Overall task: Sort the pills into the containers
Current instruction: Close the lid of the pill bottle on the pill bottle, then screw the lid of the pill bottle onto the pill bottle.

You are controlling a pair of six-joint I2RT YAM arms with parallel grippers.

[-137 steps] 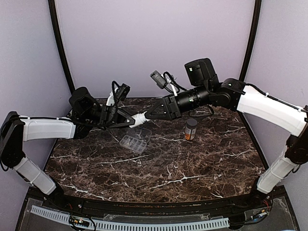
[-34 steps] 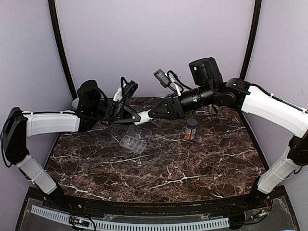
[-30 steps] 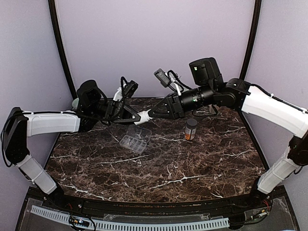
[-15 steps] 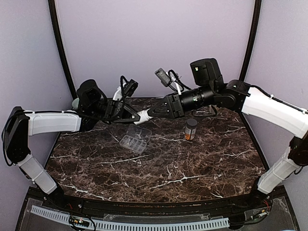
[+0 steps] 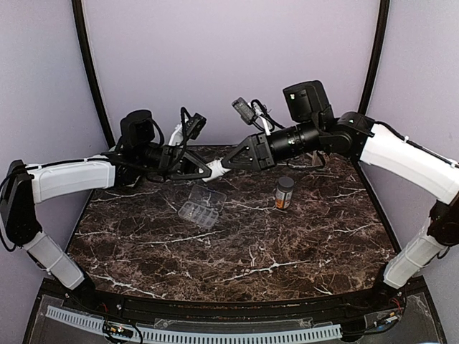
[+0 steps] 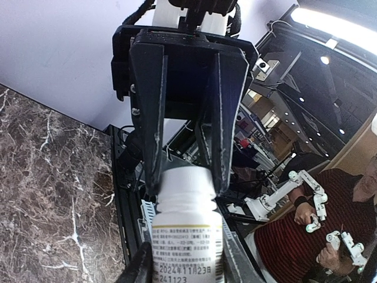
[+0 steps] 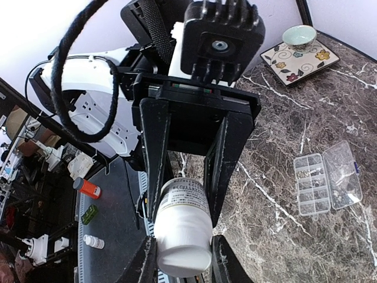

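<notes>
A white pill bottle (image 5: 214,170) hangs in the air above the back of the table, held between both arms. My left gripper (image 5: 203,170) (image 6: 187,260) is shut on its labelled body (image 6: 187,239). My right gripper (image 5: 226,163) (image 7: 184,257) is shut on its white cap (image 7: 184,244) from the other end. Below them the clear organizer box, the containers (image 5: 202,208) (image 7: 326,184), lies on the marble with its lid open. Some compartments hold small bits, too small to make out. No loose pills show.
An amber bottle with a dark cap (image 5: 285,192) stands on the marble table (image 5: 237,251) right of the organizer. In the right wrist view a flowered square plate (image 7: 306,59) with a green bowl (image 7: 300,34) sits at the table's far corner.
Both arms have lifted the white bottle a little higher and slightly right. Both grips on it are unchanged.
</notes>
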